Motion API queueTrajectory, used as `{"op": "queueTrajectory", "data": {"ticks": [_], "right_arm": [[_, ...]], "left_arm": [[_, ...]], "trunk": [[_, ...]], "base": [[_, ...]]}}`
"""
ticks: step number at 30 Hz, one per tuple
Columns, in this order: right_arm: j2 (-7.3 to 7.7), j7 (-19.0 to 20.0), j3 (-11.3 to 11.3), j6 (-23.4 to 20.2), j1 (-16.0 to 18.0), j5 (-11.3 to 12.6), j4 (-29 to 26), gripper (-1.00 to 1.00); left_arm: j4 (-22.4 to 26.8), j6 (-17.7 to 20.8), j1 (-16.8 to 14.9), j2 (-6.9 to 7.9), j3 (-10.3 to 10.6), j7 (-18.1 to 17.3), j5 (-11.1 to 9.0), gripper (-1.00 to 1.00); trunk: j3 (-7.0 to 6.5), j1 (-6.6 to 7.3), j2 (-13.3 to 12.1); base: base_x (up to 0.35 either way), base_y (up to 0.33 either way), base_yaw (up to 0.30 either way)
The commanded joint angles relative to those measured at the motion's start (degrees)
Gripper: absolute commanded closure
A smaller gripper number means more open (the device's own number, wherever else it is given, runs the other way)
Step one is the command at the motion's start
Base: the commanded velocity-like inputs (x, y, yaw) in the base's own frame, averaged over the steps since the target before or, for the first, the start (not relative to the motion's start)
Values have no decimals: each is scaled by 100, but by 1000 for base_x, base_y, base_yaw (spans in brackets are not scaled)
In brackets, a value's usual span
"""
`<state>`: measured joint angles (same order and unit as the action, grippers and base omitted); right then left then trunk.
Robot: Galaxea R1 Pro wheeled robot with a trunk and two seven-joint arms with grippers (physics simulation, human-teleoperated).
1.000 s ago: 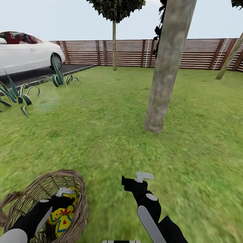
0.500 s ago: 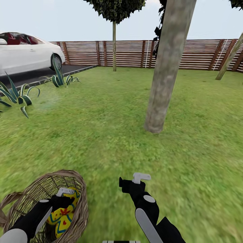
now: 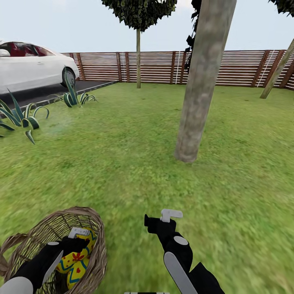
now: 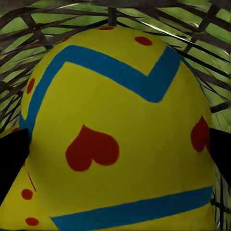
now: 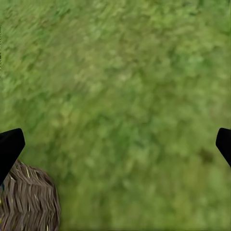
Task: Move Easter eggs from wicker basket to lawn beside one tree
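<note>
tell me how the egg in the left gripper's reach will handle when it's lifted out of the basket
The Easter egg looks smooth and rounded, so it may slip between the fingers. Set on the lawn, it would probably roll a little. The wicker basket looks light and might shift.

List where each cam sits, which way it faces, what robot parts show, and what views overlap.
Head view: on the head, looking forward and down over the lawn; both arms show, left gripper in the wicker basket, right gripper over grass, tree ahead.
Left wrist view: near the left gripper, facing an Easter egg close up between dark fingertips.
Right wrist view: near the right gripper, facing down at grass; fingertips at the frame edges.
Shared: the basket appears in all three.
</note>
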<state>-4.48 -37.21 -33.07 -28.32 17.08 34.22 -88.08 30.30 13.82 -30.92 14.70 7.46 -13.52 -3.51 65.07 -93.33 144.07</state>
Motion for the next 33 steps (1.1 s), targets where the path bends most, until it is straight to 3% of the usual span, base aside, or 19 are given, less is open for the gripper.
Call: {"op": "queueTrajectory", "data": {"ticks": [1, 21, 29, 33], "right_arm": [[0, -49, -7, -15, 4, 41, -7, -100], [0, -49, 2, -15, 3, 42, -7, -100], [0, -49, 11, -15, 3, 49, -7, -100], [0, -49, 11, -15, 4, 49, -7, -100]], "left_arm": [[10, 35, -1, 7, 28, 3, -37, 100], [-32, 75, -1, 7, 35, 8, -11, 100], [-33, 79, -1, 7, 36, 18, -11, 100], [-35, 85, -1, 7, 36, 11, -7, 100]], "trunk": [[5, 1, 2], [-194, 24, -10], [-194, 24, -10], [-283, 35, -15]], "base": [[0, 0, 0], [0, 0, 0], [0, 0, 0], [0, 0, 0]]}}
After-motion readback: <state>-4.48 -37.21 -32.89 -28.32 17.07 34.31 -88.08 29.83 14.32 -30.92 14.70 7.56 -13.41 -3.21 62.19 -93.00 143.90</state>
